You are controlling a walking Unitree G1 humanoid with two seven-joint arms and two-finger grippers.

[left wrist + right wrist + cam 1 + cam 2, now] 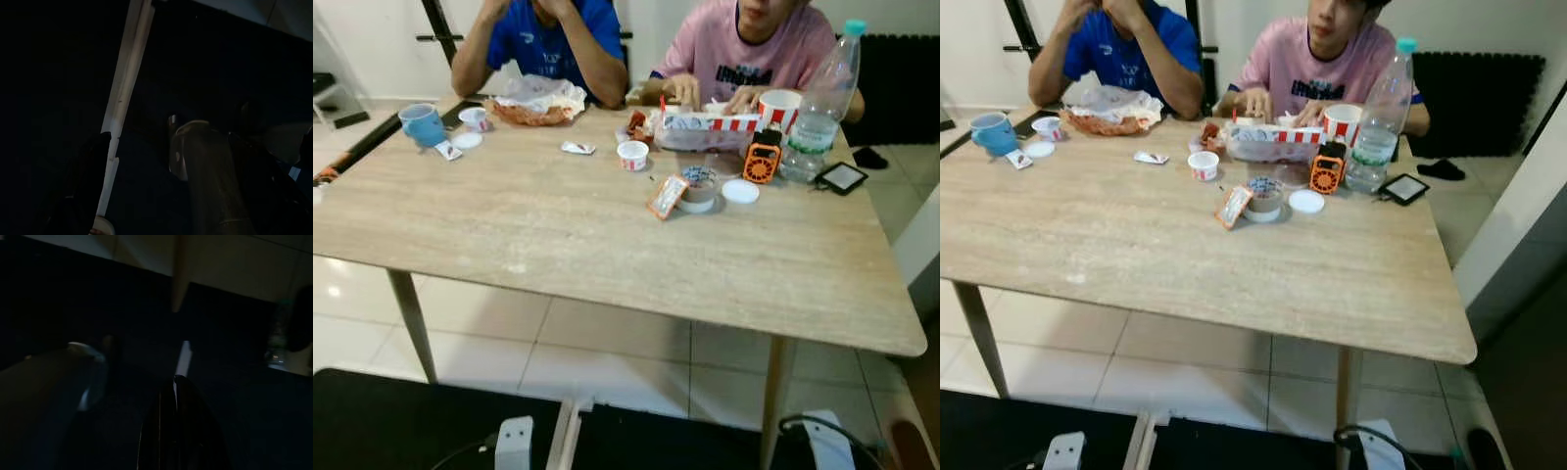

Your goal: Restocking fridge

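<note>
A clear water bottle [820, 103] stands near the table's [558, 235] far right corner, beside an orange gadget [762, 162]. Both wrist views are dark; I cannot tell either claw's state.

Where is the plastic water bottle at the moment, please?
The water bottle stands upright at the table's far right, beside the small orange device and a red-striped cup.

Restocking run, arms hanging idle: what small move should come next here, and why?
Probably a step around the table's right side toward the water bottle, the likeliest item here to go in a fridge. It stands upright at the far right of the table, beside the orange gadget and close to the person in pink, too far to reach from here. Both claws hang low in the dark.
</note>
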